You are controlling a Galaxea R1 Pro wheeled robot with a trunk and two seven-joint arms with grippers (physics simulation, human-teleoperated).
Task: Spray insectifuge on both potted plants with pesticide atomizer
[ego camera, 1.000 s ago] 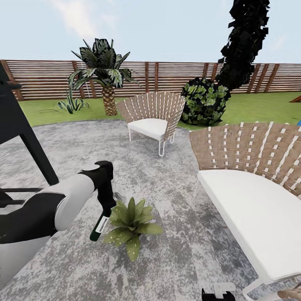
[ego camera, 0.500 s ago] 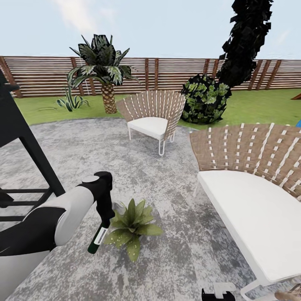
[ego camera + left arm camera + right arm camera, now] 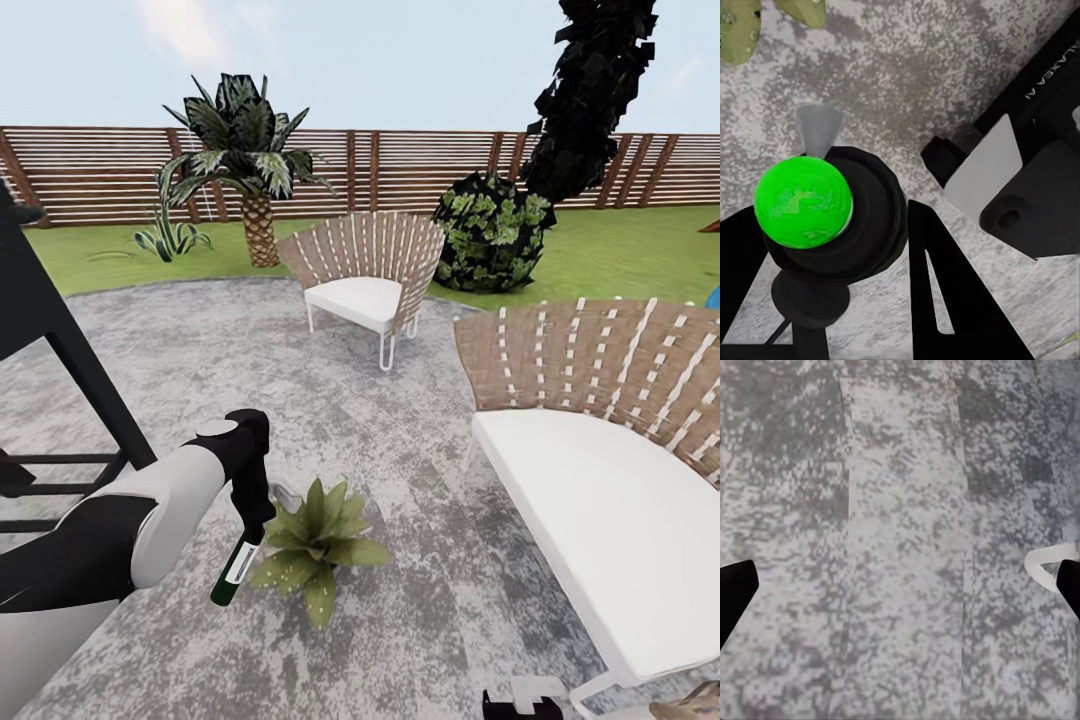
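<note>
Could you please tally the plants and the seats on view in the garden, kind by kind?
Potted plant: 1
Palm: 1
Agave: 1
Bush: 1
Dark tree: 1
Chair: 1
Sofa: 1
Total: 7

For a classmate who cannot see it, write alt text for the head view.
The robot's left gripper holds a pesticide atomizer tilted beside a small potted plant on the grey stone patio. A woven sofa stands at the right and a woven chair beyond, before a wooden fence.
</note>
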